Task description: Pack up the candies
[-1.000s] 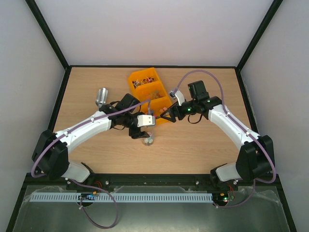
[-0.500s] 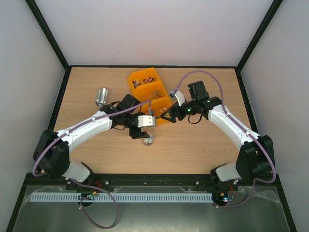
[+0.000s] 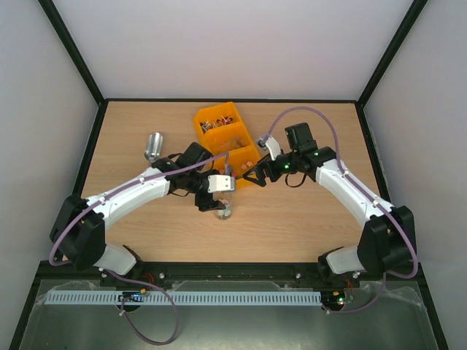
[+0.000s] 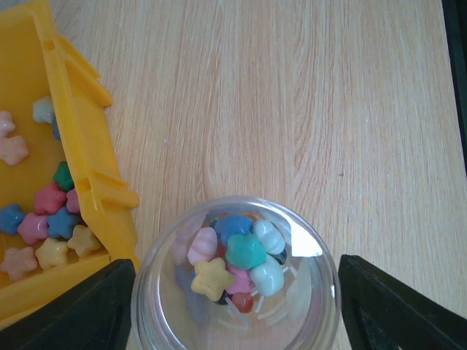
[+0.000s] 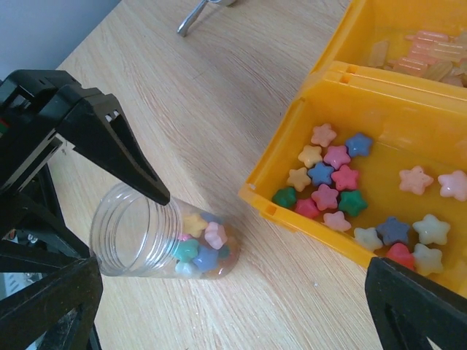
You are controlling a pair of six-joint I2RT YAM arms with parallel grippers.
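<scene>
A clear plastic jar (image 3: 222,211) stands upright on the table and holds several star-shaped candies (image 4: 237,259) in pink, blue, teal, yellow and white. My left gripper (image 4: 237,310) is shut on the jar (image 4: 233,284), one finger on each side. It also shows in the top view (image 3: 218,203). More star candies (image 5: 328,186) lie in the near compartment of the yellow bin (image 5: 310,211). My right gripper (image 5: 233,317) is wide open and empty, above the table between the jar (image 5: 164,240) and the bin. It also shows in the top view (image 3: 253,175).
The yellow bin (image 3: 244,135) has three compartments; the farther ones hold pale and dark wrapped sweets. A silver metal scoop (image 3: 154,144) lies at the left of the table. The bin wall (image 4: 91,160) is close to the jar's left side.
Both arms have shifted only very slightly. The jar stays at the same spot in my left gripper.
</scene>
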